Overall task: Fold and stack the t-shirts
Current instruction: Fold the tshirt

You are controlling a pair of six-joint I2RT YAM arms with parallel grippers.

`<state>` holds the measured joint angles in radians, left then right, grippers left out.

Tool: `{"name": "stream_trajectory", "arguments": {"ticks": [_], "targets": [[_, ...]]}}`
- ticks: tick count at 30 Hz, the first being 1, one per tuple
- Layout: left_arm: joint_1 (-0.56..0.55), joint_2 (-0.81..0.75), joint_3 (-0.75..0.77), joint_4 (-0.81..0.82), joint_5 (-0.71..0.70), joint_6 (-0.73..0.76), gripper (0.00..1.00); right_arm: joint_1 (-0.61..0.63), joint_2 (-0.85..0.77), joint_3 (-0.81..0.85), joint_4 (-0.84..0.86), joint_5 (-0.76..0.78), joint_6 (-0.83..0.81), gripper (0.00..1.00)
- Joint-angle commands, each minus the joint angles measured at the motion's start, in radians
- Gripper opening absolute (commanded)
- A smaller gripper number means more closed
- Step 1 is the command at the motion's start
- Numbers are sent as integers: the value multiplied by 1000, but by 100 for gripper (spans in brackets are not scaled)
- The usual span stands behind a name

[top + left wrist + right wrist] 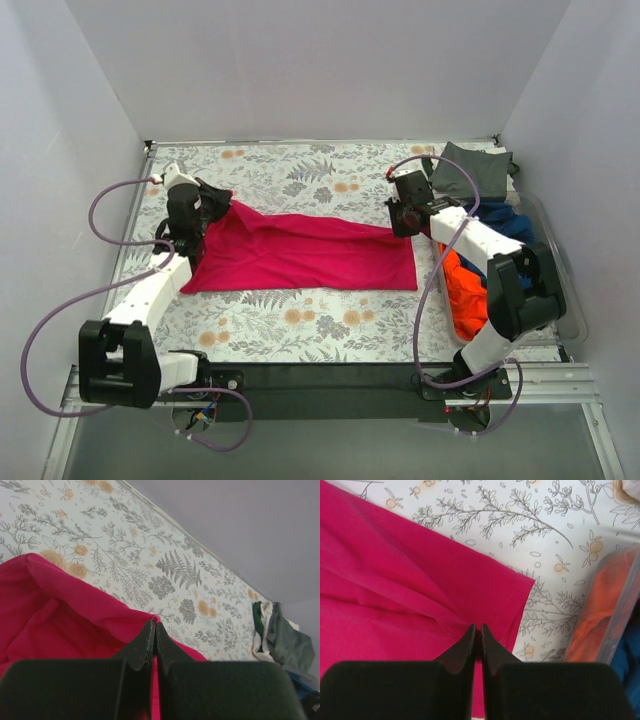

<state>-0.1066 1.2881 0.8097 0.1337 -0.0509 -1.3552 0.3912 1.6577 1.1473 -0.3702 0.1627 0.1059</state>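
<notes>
Seen from above, a magenta t-shirt (300, 255) lies stretched flat across the floral-clothed table (300, 170). The left gripper (222, 207) is clamped on its far left corner and the right gripper (400, 228) on its far right edge. The folding of this garment appears to be already under way, and nothing is stacked yet. A clear plastic bin (565, 290) at the table's right edge holds an orange t-shirt (465, 290) and a navy t-shirt (512, 222). A grey-green t-shirt (470, 172) is heaped at its far end, though whether it sits inside the bin or on its rim is hard to say. The left wrist view shows the black fingers (145, 645) pressed together with magenta cloth caught between them, the grey-green shirt well apart beyond. The right wrist view shows that gripper likewise shut on puckered fabric near the hem, with the orange shirt behind the bin's clear wall. The next move likely calls for both grippers to open and release the cloth.
</notes>
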Motion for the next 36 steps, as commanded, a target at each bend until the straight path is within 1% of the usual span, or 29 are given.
{"name": "stream_trajectory", "arguments": {"ticks": [1,9,13,19,20,21,22,23,24,28,31,33,34,36], "targets": [[5,-134,-47,0,13,-35,0,20,-107,-58,19,37,25,1],[5,-303,-153,-65,23,-56,0,28,-248,-156,17,69,37,1],[5,-363,-208,-94,17,-64,0,32,-277,-193,17,64,41,1],[5,-427,-296,-121,-6,-78,0,51,-276,-244,16,55,51,1],[5,-446,-308,-128,-6,-82,0,58,-279,-250,14,57,55,4],[5,-455,-317,-129,-3,-85,0,61,-286,-258,13,57,57,11],[5,-466,-339,-128,-4,-87,3,64,-291,-258,10,63,58,26],[5,-492,-349,-155,-7,-97,12,70,-297,-258,2,66,61,31],[5,-507,-359,-163,-9,-102,38,75,-314,-255,1,66,61,37],[4,-602,-403,-181,-33,-125,91,118,-349,-200,-13,86,67,46],[4,-636,-400,-189,-67,-139,92,175,-331,-129,-12,84,63,48],[4,-615,-402,-165,-99,-133,92,212,-287,-95,-4,77,60,49],[4,-592,-400,-152,-110,-131,92,219,-267,-77,5,54,54,49],[4,-485,-371,-103,-127,-116,93,227,-209,-26,31,32,48,49]]}}
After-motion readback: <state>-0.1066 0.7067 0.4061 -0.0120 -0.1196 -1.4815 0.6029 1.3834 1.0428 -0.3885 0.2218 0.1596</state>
